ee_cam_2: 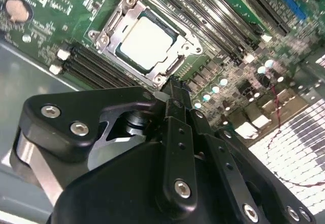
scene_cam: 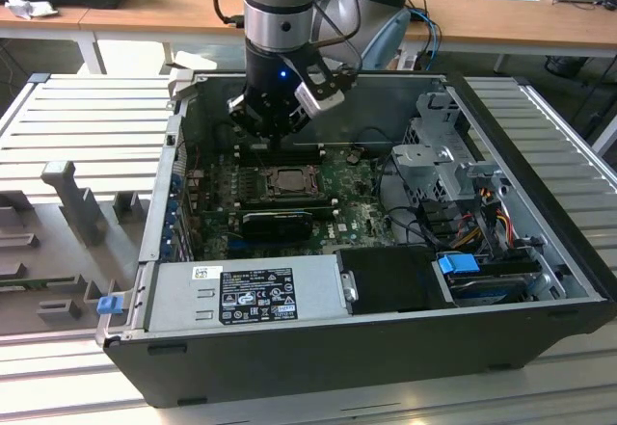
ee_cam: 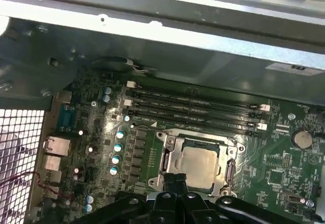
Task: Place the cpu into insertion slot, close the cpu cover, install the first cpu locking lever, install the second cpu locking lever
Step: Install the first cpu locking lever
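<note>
Second wrist view: the cpu (ee_cam_2: pixel 147 43) lies flat in the insertion slot (ee_cam_2: pixel 127 0), pale face up and square to the metal rim. The cover (ee_cam_2: pixel 112 31) looks folded down over it, w/ the chip showing thru the window. You can't tell from here whether it's fully seated, or whether either lever is latched.

Your gripper (ee_cam_2: pixel 173 84) has its jaws pressed together w/ nothing between them. The tip is right at the cover's near edge; touching or just off it, can't say.

My read is you're on the cover-closing step, using the closed tip as a pusher. To do it well:
- Put the tip on the metal frame only, never on the chip face.
- Push straight down and slow, no sideways drag.
- Check in both wrist views that the frame sits level all round.

Around the slot, the green board (ee_cam_2: pixel 61 10) carries small parts. The long black memory slots (ee_cam_2: pixel 96 66) run just beside the socket, so a slip that way could snag. In the exterior view the arm reaches down into the open case (scene_cam: pixel 289 372), w/ cables near on that view's right.
</note>
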